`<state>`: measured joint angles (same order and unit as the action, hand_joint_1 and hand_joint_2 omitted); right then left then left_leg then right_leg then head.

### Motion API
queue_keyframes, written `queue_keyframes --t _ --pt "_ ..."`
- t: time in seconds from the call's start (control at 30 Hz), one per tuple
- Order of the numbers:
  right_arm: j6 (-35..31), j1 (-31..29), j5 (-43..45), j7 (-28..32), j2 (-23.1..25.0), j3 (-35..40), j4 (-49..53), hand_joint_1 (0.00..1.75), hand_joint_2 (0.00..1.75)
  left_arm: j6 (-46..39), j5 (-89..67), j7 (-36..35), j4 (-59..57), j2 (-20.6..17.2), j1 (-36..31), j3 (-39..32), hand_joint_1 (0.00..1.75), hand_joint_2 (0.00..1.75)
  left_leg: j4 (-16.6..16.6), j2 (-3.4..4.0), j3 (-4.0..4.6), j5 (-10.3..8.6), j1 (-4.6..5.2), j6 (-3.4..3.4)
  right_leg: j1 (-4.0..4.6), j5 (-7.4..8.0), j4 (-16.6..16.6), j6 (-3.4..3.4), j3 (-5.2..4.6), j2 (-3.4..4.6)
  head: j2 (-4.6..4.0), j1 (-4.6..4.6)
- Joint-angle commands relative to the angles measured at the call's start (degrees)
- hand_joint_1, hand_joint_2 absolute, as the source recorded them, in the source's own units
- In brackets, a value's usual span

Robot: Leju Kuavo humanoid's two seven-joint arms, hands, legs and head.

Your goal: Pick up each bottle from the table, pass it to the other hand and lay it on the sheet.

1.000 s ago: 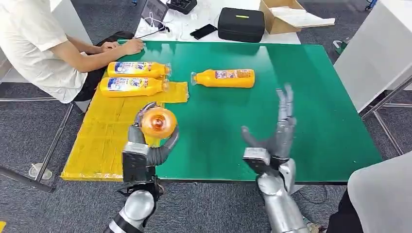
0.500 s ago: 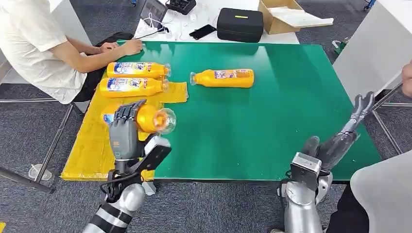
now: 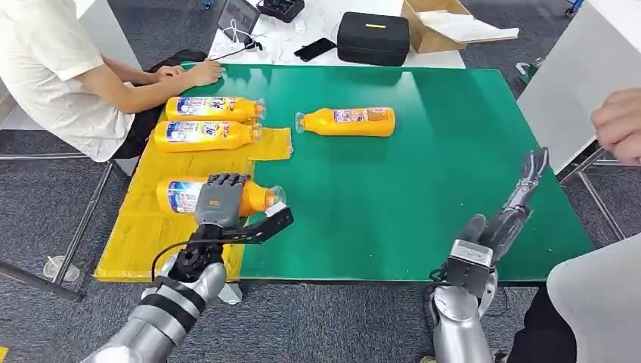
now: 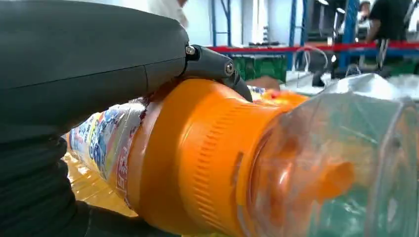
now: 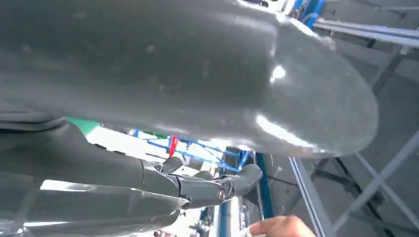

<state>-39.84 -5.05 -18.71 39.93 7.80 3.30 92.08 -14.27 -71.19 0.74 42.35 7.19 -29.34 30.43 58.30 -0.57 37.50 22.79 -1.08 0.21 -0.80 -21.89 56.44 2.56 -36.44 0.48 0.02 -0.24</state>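
Laying held bottle point(image 3: 185, 194) flat on yellow sheet point(image 3: 143, 234), near two others. Left hand point(image 3: 223, 203) fingers gripped it; should let go softly. Right hand point(image 3: 503, 223) fingers spread, held nothing.

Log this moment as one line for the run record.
left hand: holds bottle over sheet | right hand: open | two bottles on sheet | one bottle on table
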Motion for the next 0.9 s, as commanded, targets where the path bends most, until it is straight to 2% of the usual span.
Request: queue_keyframes --t 0.03,0.07,0.2,0.23,0.27,0.33,0.4,0.43,0.47,0.53,0.57,0.67,0.7,0.77,0.9 --pt "-0.2 -2.7 2.2 0.1 -2.7 3.6 -6.8 0.0 1.75 4.1 1.2 0.3 -12.2 0.4 -7.6 3.5 1.62 1.75 0.0 0.04 -0.31 0.11 -0.01 0.04 0.05 -0.11 0.0 -0.11 0.31 -0.04 -0.02 0.02" --pt "-0.2 -2.7 2.5 0.1 -2.8 3.7 -6.9 0.0 1.75 4.6 1.5 0.2 -12.8 0.5 -7.9 3.3 1.59 1.75 0.0 0.03 -0.17 0.05 -0.02 0.02 0.04 -0.05 0.0 -0.07 0.17 -0.03 -0.02 0.02" --pt "-0.2 -2.7 2.6 0.1 -2.8 3.6 -7.0 0.0 1.75 5.0 2.0 0.2 -13.3 0.6 -8.2 2.9 1.61 1.75 0.0 0.09 -0.5 0.19 -0.01 0.07 0.07 -0.17 0.0 -0.15 0.48 -0.04 -0.02 0.0" --pt "-0.2 -2.7 2.8 0.1 -2.9 3.6 -7.0 0.0 1.75 5.5 2.5 0.2 -13.9 0.8 -8.3 2.6 1.38 1.75 0.0 0.05 -0.2 0.08 -0.03 0.04 0.05 -0.07 0.0 -0.08 0.2 -0.02 -0.02 -0.02" --pt "-0.2 -2.7 2.8 0.1 -2.9 3.6 -7.0 0.0 1.75 5.5 2.5 0.2 -13.9 0.8 -8.3 2.6 0.84 1.75 0.0 0.08 -0.24 0.1 -0.03 0.04 0.06 -0.08 0.0 -0.1 0.23 0.01 -0.02 0.0" --pt "-0.2 -2.6 3.5 0.1 -3.0 3.8 -7.0 0.0 1.75 6.4 3.1 0.7 -15.4 1.1 -8.9 2.5 0.21 1.75 0.0 0.06 -0.13 0.06 -0.04 0.03 0.05 -0.04 0.0 -0.07 0.12 0.0 -0.02 0.0" --pt "-0.2 -3.0 4.6 0.1 -3.4 4.7 -7.3 0.0 1.75 8.1 4.3 0.6 -17.1 1.6 -9.7 1.8 0.26 1.75 0.0 0.03 -0.2 0.08 -0.03 0.05 0.05 -0.08 0.0 -0.09 0.2 -0.04 -0.02 -0.02" --pt "-0.2 -3.7 5.7 0.1 -3.5 5.4 -8.3 0.0 1.75 10.9 6.8 0.7 -19.3 2.4 -10.6 0.2 0.47 1.75 0.0 0.05 -0.1 0.05 -0.04 0.03 0.05 -0.04 0.0 -0.07 0.11 0.0 -0.02 0.0" --pt "-0.2 -3.7 5.7 0.1 -3.5 5.4 -8.3 0.0 1.75 10.9 6.8 0.7 -19.3 2.4 -10.6 0.2 0.49 1.75 0.0 0.08 -0.32 0.15 -0.02 0.06 0.06 -0.13 0.0 -0.11 0.32 -0.02 -0.02 0.0" --pt "-0.2 -4.3 6.2 0.1 -3.4 5.7 -9.1 0.0 1.75 11.8 8.0 0.8 -20.6 2.2 -10.8 -0.6 0.28 1.75 0.0 0.13 -0.18 0.09 -0.01 0.04 0.04 -0.06 0.0 -0.08 0.16 0.07 -0.02 0.0" --pt "-0.2 -4.2 6.3 0.1 -3.4 5.6 -9.0 0.0 1.75 12.1 8.5 0.8 -21.1 2.4 -10.9 -1.0 0.03 1.75 0.0 0.16 -0.21 0.09 -0.01 0.04 0.04 -0.05 0.0 -0.09 0.19 0.1 -0.02 0.0" --pt "-0.2 -4.2 6.5 0.1 -3.6 5.7 -9.1 0.0 1.75 11.8 9.2 1.1 -21.3 2.3 -10.7 -1.5 0.0 1.75 0.0 0.09 -0.16 0.07 -0.02 0.03 0.04 -0.05 0.0 -0.07 0.16 0.03 -0.02 0.0" --pt "-0.2 -4.2 6.8 0.1 -3.7 5.7 -9.1 0.0 1.75 12.0 9.3 1.1 -21.6 2.3 -10.7 -1.5 0.0 1.75 0.0 0.15 -0.47 0.2 0.0 0.06 0.05 -0.17 0.0 -0.15 0.44 0.03 -0.02 0.0" --pt "-0.2 -4.3 7.1 0.1 -3.9 5.9 -9.2 0.0 1.75 12.6 10.0 1.4 -22.0 2.3 -10.8 -1.9 0.0 1.75 0.0 0.09 -0.16 0.08 -0.04 0.02 0.06 -0.05 0.0 -0.08 0.16 0.03 -0.02 0.0" --pt "-0.1 -4.7 7.5 0.1 -3.9 6.2 -9.6 0.0 1.75 13.4 10.3 1.5 -22.6 2.2 -11.1 -1.9 0.0 1.75 0.0 0.15 -0.25 0.12 -0.01 0.05 0.04 -0.07 0.0 -0.08 0.23 0.08 -0.02 -0.02"
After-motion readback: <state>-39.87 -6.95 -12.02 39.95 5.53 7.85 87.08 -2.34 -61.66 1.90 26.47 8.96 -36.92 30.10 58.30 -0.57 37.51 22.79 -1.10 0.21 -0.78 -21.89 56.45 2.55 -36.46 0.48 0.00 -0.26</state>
